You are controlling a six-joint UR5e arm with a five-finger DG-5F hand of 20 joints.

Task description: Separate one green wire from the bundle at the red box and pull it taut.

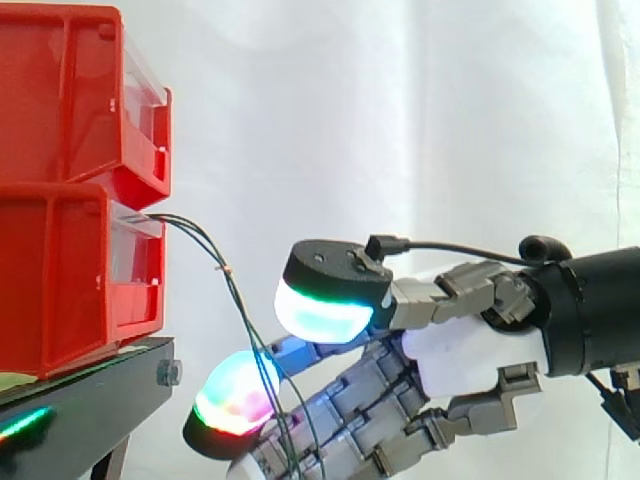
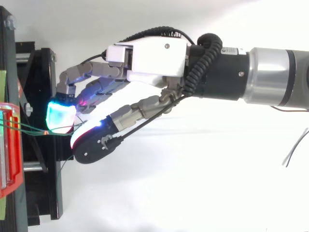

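Hand [image 1: 468,352] reaching low, thumb and fingers spread apart, nothing pinched | green wires [image 1: 237,300] leave the lower red bin [image 1: 70,285] ahead of the fingertips [image 1: 238,392], droop through the thumb-finger gap, perhaps brushing a pad | black stand [image 1: 95,395] under the bin

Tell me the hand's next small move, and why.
Probably close the thumb to pinch one wire: the bundle of thin green wires sags slack from the lower red plastic bin across the open hand, nothing pinched yet.

Green wires [image 1: 228,270] beside robot hand [image 1: 470,352]
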